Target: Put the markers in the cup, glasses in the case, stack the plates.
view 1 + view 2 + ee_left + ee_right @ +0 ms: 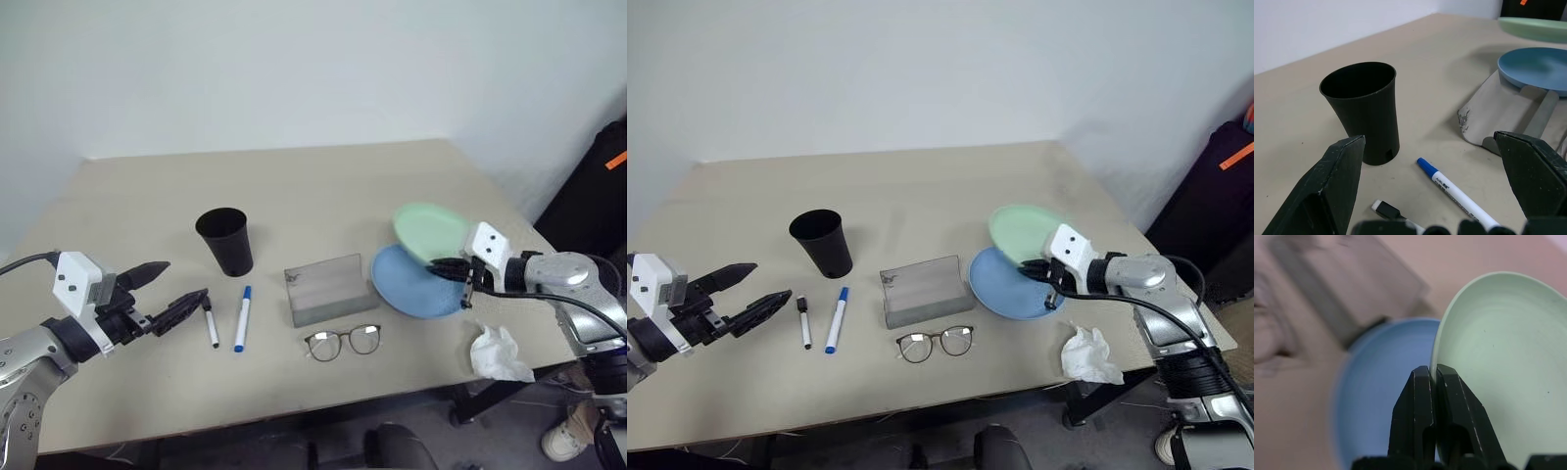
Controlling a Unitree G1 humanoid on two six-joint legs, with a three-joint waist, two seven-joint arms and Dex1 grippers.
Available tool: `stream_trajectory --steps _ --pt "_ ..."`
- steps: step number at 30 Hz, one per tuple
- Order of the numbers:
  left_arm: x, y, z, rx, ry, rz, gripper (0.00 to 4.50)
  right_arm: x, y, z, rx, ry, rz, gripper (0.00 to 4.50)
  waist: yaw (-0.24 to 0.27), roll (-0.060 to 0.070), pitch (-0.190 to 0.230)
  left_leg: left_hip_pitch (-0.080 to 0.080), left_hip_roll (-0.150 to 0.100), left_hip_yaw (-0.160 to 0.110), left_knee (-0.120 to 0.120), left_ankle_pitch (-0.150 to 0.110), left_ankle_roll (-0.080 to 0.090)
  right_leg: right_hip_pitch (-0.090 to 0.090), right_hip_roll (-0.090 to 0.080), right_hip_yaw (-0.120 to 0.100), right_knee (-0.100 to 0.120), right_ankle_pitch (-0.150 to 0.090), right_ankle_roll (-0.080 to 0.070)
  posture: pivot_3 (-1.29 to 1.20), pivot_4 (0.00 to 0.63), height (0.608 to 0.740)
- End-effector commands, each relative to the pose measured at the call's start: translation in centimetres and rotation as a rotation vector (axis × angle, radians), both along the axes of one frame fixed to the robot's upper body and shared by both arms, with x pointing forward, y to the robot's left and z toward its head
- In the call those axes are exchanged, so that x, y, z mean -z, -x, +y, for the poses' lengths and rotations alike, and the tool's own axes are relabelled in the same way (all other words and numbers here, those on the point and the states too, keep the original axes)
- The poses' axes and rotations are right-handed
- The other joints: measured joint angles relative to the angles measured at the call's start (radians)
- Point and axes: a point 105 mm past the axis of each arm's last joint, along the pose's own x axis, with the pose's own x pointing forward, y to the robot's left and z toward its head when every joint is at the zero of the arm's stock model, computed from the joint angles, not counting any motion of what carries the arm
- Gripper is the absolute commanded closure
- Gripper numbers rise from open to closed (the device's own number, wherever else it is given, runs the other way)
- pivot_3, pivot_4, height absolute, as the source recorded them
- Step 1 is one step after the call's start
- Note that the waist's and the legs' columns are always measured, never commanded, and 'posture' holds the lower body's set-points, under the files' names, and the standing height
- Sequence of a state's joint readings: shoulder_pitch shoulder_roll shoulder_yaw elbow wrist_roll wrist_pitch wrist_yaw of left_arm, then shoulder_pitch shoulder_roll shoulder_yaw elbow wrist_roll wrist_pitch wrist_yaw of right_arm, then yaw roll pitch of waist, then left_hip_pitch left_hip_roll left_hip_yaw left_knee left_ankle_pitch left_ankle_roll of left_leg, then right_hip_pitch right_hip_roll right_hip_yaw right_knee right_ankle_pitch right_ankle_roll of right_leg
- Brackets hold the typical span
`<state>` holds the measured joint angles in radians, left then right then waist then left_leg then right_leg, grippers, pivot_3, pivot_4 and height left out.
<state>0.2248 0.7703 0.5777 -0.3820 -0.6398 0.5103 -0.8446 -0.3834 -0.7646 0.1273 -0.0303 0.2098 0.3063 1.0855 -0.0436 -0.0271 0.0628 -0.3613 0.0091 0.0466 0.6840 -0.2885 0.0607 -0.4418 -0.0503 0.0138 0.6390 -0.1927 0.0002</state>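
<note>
Plates first: I have the green plate point(429, 229) pinched by its near rim in the right gripper point(450, 267), fingers shut on the edge, tilted and overlapping the far side of the blue plate point(411, 284), which lies flat on the table point(294, 176) beside the case point(326, 289). To stack well I'd level it, centre it over the blue one, lower gently and only then let go. My right arm reaches in from the side, gripper angled down. The left gripper point(168, 291) hangs wide open, empty, near the markers point(241, 318) and cup point(226, 241).
</note>
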Motion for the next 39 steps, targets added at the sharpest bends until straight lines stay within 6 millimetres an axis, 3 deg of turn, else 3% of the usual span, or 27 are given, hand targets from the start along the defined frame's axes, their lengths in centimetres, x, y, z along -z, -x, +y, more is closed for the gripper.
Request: stream_trajectory --steps 1,6,17,29,34,39 --pt "-1.1 0.0 -0.2 0.005 -0.02 -0.048 0.0 -0.8 1.5 1.0 -0.104 0.004 0.01 4.47 0.0 0.0 0.0 0.0 0.0 0.0 0.0 0.0 0.0 0.0 0.0 0.0 0.0 0.0 0.0 0.0 0.0 0.738" --pt "-1.1 0.2 -0.2 0.001 -0.02 -0.049 0.0 1.0 2.3 1.2 -0.141 0.058 0.046 4.47 0.0 0.0 0.0 0.001 0.0 0.001 0.001 0.0 0.0 0.0 -0.001 0.0 0.0 0.0 0.0 0.0 0.0 0.738" --pt "-1.4 0.4 -0.7 0.036 0.001 -0.05 0.0 2.5 1.7 0.6 -0.17 0.189 -0.023 4.47 0.0 0.0 0.0 0.0 0.0 0.001 0.001 0.0 -0.001 -0.001 0.0 -0.001 0.0 0.0 0.0 0.0 0.0 0.738" --pt "-1.9 0.4 -0.8 0.087 -0.016 -0.049 0.0 2.8 1.7 0.5 -0.191 0.213 -0.023 4.47 0.0 0.0 0.0 0.001 0.0 0.001 0.001 0.0 -0.001 -0.001 0.0 -0.001 0.0 0.0 0.0 0.0 0.0 0.738" --pt "-1.9 0.3 -0.9 0.096 -0.017 -0.05 0.0 2.5 1.1 0.7 -0.183 0.203 -0.05 3.17 0.0 0.0 0.0 0.001 0.0 0.001 0.001 0.0 -0.001 -0.001 0.0 -0.001 0.0 0.0 0.0 0.0 0.0 0.738" --pt "-2.0 0.3 -1.0 0.099 -0.017 -0.052 0.0 1.7 0.3 0.7 -0.163 0.184 -0.091 1.36 -0.001 0.0 0.0 0.001 0.0 0.002 0.001 0.0 -0.001 -0.001 0.0 0.0 0.0 0.0 0.0 0.0 0.0 0.738"
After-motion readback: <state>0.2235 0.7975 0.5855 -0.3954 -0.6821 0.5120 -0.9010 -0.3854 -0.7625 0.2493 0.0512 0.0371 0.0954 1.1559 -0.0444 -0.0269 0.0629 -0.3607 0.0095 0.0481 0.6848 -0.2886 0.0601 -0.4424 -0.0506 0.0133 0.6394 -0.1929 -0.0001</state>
